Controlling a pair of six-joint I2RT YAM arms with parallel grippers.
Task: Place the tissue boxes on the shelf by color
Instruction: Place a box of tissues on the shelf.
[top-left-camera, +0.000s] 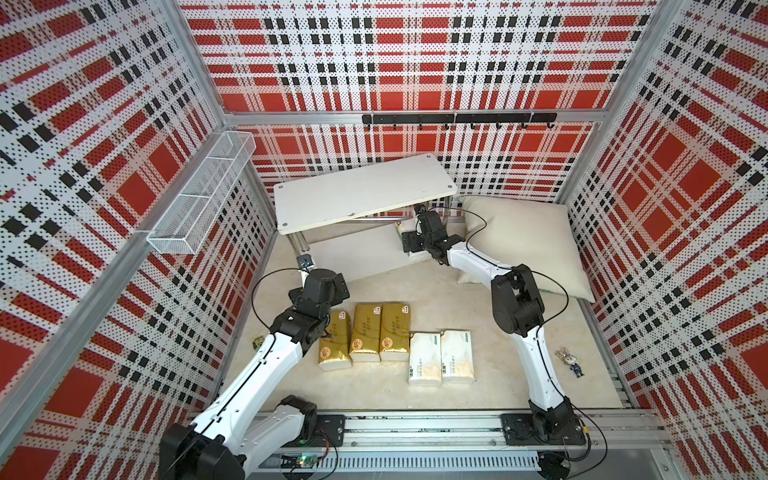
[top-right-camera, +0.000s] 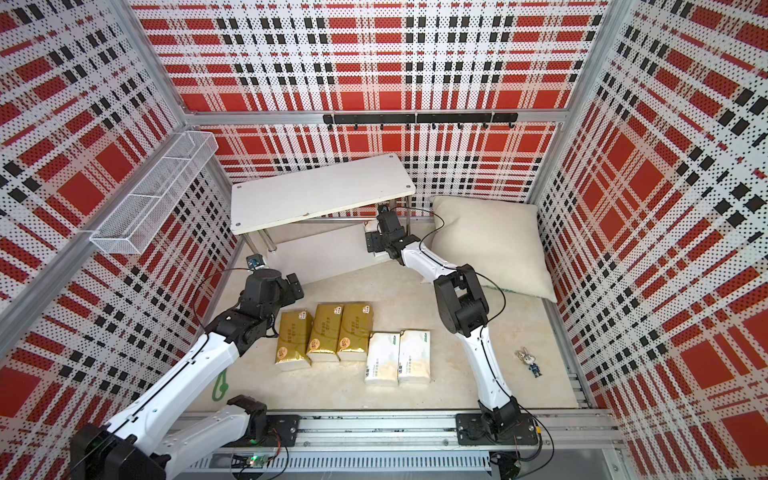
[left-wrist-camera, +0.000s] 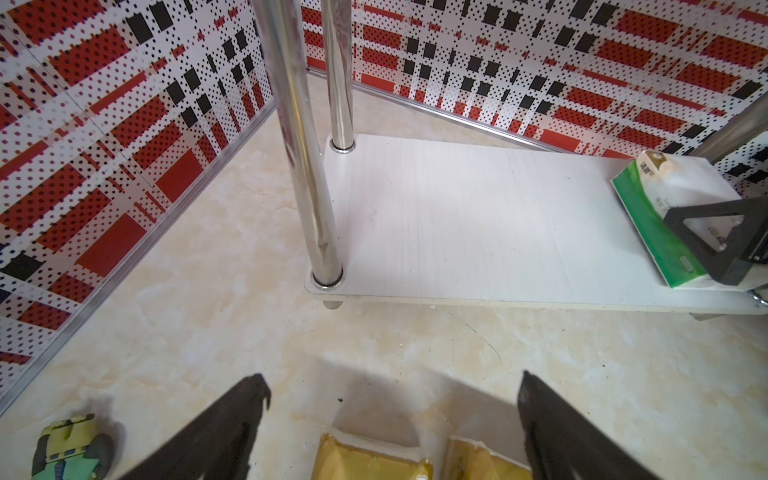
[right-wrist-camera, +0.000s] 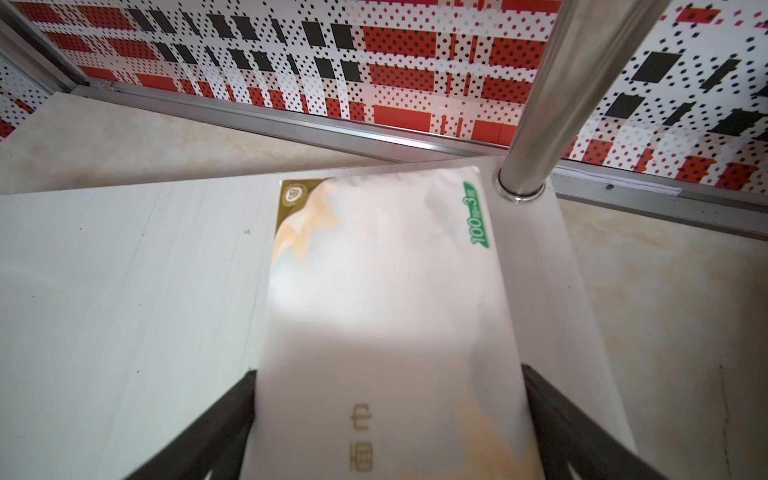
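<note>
The shelf has a white top board (top-left-camera: 361, 191) and a lower board (left-wrist-camera: 478, 220) on chrome legs (left-wrist-camera: 307, 166). One white tissue box (right-wrist-camera: 386, 291) lies flat on the lower board's right end beside a leg. My right gripper (right-wrist-camera: 387, 370) reaches under the top board, and its open fingers flank that box's sides. Three gold tissue boxes (top-left-camera: 334, 340) (top-left-camera: 365, 332) (top-left-camera: 395, 330) and two white ones (top-left-camera: 424, 357) (top-left-camera: 457, 353) lie in a row on the floor. My left gripper (left-wrist-camera: 395, 386) hangs open and empty just behind the gold ones.
A large cream pillow (top-left-camera: 523, 241) leans in the back right corner beside the shelf. A white wire basket (top-left-camera: 199, 195) hangs on the left wall and a black hook rail (top-left-camera: 457, 118) on the back wall. A rabbit keychain (top-left-camera: 571, 360) and a small toy (left-wrist-camera: 70, 449) lie on the floor.
</note>
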